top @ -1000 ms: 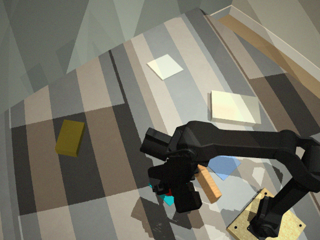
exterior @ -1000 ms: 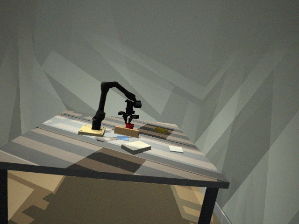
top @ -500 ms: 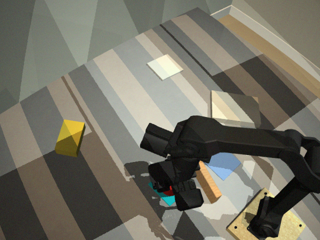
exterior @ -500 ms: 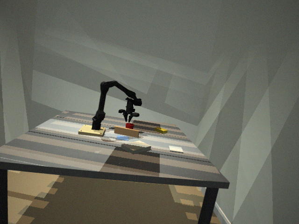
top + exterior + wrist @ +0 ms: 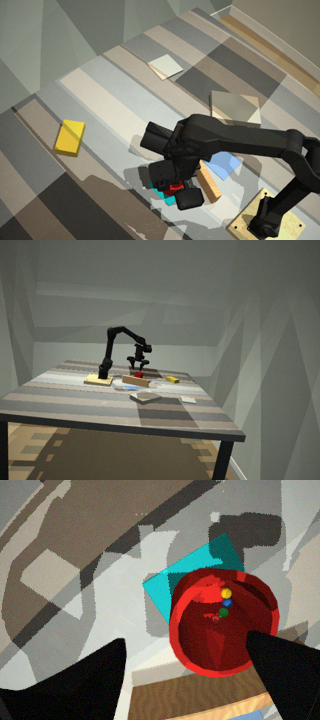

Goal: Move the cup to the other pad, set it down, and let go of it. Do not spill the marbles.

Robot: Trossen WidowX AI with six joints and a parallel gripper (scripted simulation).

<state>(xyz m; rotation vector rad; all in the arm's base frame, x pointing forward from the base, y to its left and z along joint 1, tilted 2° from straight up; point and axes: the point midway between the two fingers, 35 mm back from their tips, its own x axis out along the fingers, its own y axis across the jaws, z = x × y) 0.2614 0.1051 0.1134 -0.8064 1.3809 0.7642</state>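
Now you can see the tool (image 5: 183, 670) spread apart and gripping nothing, raised above the red cup (image 5: 223, 622). That cup stands upright on the teal pad (image 5: 194, 574), with yellow, blue and green marbles (image 5: 226, 603) inside. Just beside it on the counter (image 5: 77, 405) lies a wooden block (image 5: 200, 703), with the light-blue pad (image 5: 223, 164) beyond.

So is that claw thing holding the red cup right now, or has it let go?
End effector: open, holding nothing; it hangs above the red cup, which stands on the teal pad.
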